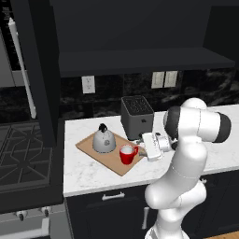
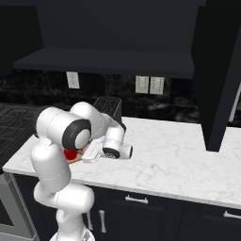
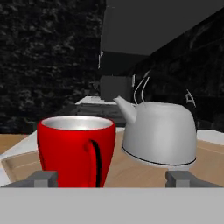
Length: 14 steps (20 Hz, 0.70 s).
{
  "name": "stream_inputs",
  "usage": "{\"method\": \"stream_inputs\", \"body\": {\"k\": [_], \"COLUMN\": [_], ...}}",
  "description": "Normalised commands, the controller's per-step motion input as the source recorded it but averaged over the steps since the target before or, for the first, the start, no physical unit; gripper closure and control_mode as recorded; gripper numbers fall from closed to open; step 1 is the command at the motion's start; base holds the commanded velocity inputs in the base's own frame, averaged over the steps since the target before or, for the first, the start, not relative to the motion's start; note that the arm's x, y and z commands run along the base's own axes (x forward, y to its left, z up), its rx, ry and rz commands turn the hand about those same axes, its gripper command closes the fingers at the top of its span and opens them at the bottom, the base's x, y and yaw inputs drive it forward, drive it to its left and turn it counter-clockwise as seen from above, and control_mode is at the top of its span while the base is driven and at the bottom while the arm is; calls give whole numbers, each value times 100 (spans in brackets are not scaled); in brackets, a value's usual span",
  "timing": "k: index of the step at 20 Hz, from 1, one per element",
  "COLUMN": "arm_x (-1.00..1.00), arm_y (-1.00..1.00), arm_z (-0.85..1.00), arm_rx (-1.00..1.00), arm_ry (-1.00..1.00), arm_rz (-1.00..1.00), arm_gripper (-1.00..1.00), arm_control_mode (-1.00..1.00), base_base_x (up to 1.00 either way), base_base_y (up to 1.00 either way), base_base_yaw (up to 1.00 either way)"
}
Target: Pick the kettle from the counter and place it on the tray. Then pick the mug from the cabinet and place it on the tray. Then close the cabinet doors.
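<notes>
The flat rectangular light-brown wooden tray lies on the white marble-patterned counter, in front of the black boxy toaster. The squat dome-shaped silver-grey metal kettle stands upright on the tray. The small bright red cylindrical mug stands upright on the tray beside the kettle, on the side nearer the arm, handle toward the gripper. In the hand view, the mug and kettle stand close together without touching.

The two-finger gripper is level with the mug, just beside it. Its fingertips stand wide apart, with the mug's handle side between them. No finger visibly presses on the mug.

The dark navy-black upper cabinet is open. One door projects outward at the left, a long silver bar handle beside it.
</notes>
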Motion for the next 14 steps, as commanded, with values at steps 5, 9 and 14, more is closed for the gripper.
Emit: {"method": "stream_inputs", "body": {"k": [5, 9, 14], "arm_x": [-41, -44, -49], "arm_y": [-3, 0, 0], "arm_z": [48, 58, 65], "arm_rx": [0, 0, -2], "arm_ry": [-12, -5, 0], "arm_rz": [0, 0, -3], "arm_gripper": [-100, -100, -100], "arm_control_mode": [-100, -100, -100], "base_base_x": [0, 0, 0], "base_base_y": [0, 0, 0], "base_base_yaw": [0, 0, 0]}}
